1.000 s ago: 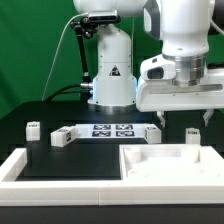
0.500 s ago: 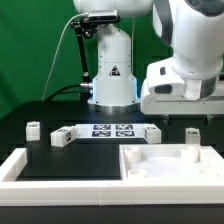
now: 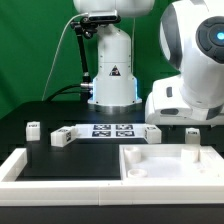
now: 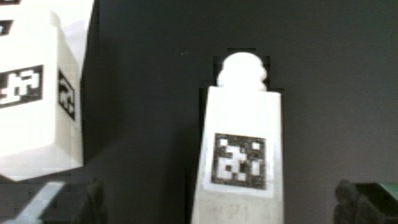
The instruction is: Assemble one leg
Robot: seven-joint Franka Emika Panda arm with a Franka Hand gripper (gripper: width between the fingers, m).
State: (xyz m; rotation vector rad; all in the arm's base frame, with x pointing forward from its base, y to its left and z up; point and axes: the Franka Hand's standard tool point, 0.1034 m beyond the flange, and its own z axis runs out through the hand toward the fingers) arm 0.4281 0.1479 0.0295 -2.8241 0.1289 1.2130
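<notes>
Arm (image 3: 195, 70), swung toward the exterior view's right and rolled since earlier frames; gripper (image 4: 205, 200) wide open, empty, its fingers (image 4: 365, 196) flanking the leg (image 4: 238, 150), mid-right of the exterior frame, long axis crossing the finger line.

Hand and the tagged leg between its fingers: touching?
Apart. Wrist view: the leg stands inside the open hand, with dark table visible either side before the fingers.

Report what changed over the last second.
The arm swung toward the exterior view's right and turned, its gripper still visible in the exterior view. Nothing was taken hold of or let go. The leg, the marker board and the tray-like piece stayed put.
</notes>
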